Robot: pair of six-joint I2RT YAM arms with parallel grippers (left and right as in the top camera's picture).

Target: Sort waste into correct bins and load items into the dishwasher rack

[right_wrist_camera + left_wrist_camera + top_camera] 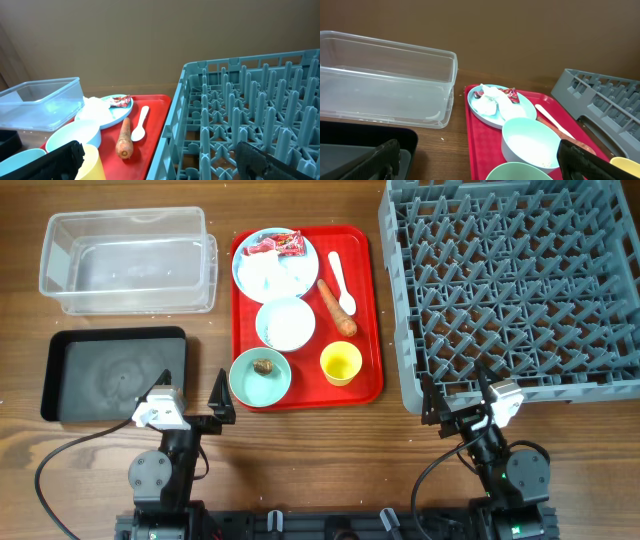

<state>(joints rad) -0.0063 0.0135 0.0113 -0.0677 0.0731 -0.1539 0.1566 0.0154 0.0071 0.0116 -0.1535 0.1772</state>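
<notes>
The red tray (372, 330) holds a pale blue plate (252, 278) with a red wrapper (276, 245) and white tissue (272, 272), an orange carrot (337, 309), a white spoon (340, 283), a bowl (285, 324) with rice grains, a bowl (260, 375) with a brown lump (264, 366), and a yellow cup (341, 363). The clear tub (127, 260) and black tray (114, 373) lie to the left. The grey rack (520, 285) is at the right. My left gripper (193, 393) is open and empty near the black tray. My right gripper (458, 389) is open and empty at the rack's near edge.
The wooden table (330, 440) runs in front of the red tray, between my two arms. Cables trail from both arm bases at the near edge. A brown wall stands behind the table in the wrist views.
</notes>
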